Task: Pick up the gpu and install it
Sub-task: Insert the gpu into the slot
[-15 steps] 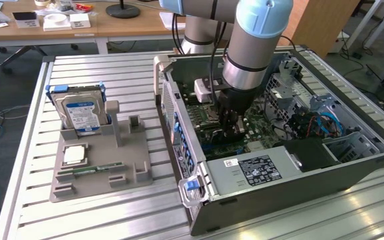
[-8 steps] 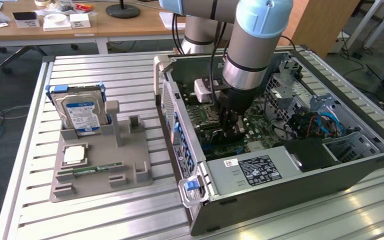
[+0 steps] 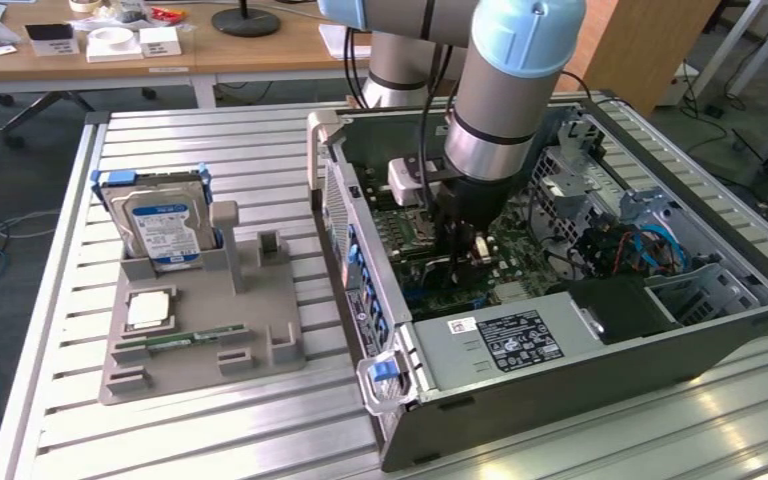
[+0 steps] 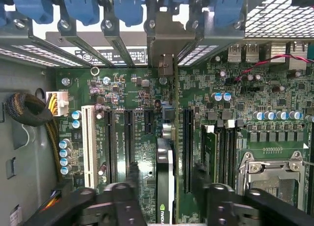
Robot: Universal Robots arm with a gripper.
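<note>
In the wrist view the gpu (image 4: 165, 157) stands edge-on as a thin dark card on the green motherboard (image 4: 132, 93). Its silvery end bracket (image 4: 164, 64) reaches up to the row of rear slot covers. My gripper (image 4: 165, 176) straddles the card. One black finger (image 4: 132, 177) and the other finger (image 4: 198, 177) stand on either side, each with a visible gap to the card, so the gripper is open. In the exterior view my gripper (image 3: 464, 262) reaches down into the open computer case (image 3: 558, 370) over the motherboard.
A grey parts holder (image 3: 197, 340) on the exterior view's left carries a hard drive (image 3: 164, 225), a processor (image 3: 148, 310) and a green memory stick (image 3: 184, 338). The case walls, a drive cage (image 3: 684, 290) and blue cables (image 3: 638, 245) surround the gripper. The processor socket (image 4: 272, 172) lies beside the memory slots.
</note>
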